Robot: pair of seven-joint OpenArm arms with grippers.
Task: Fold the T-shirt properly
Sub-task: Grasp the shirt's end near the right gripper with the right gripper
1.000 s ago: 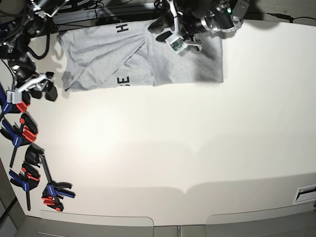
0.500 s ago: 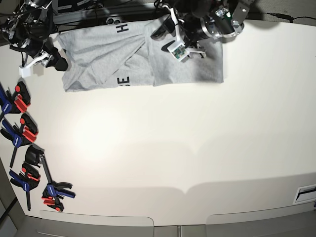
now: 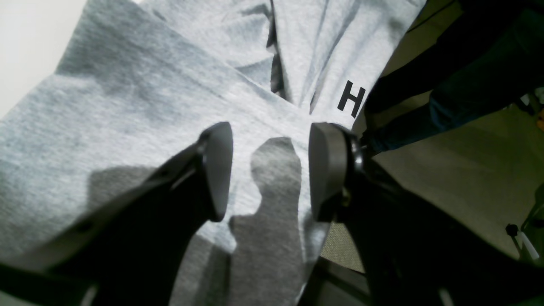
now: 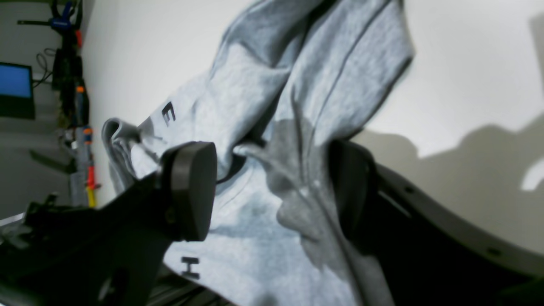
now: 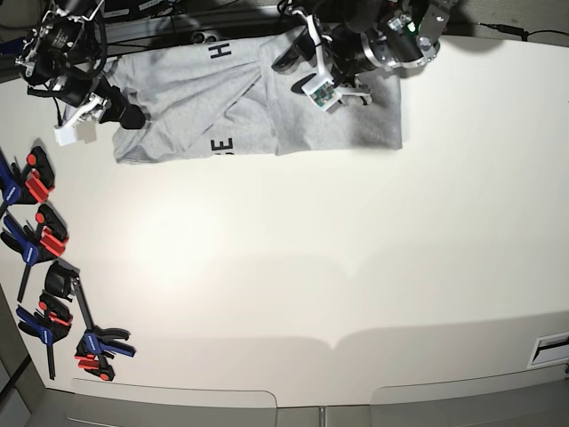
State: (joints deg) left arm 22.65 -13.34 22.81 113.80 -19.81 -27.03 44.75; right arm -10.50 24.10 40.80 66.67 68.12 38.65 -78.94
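The T-shirt (image 5: pixel 258 111) lies half-folded beneath the left gripper (image 3: pixel 270 170) and right gripper (image 4: pixel 272 191), the left part open, the right spread wide.

My work surface is a white table (image 5: pixel 356 267), matte and evenly lit, with a soft bright patch toward its left half. Along its left edge lies a row of blue-and-red spring clamps (image 5: pixel 40 240). The near edge shows two pale rounded panels (image 5: pixel 173 393). Beyond the far edge runs a dark band with cables (image 5: pixel 160 18). In my left wrist view, an olive-grey floor (image 3: pixel 459 170) lies past the table edge. In my right wrist view, a blue-lit monitor (image 4: pixel 15 87) stands at far left.
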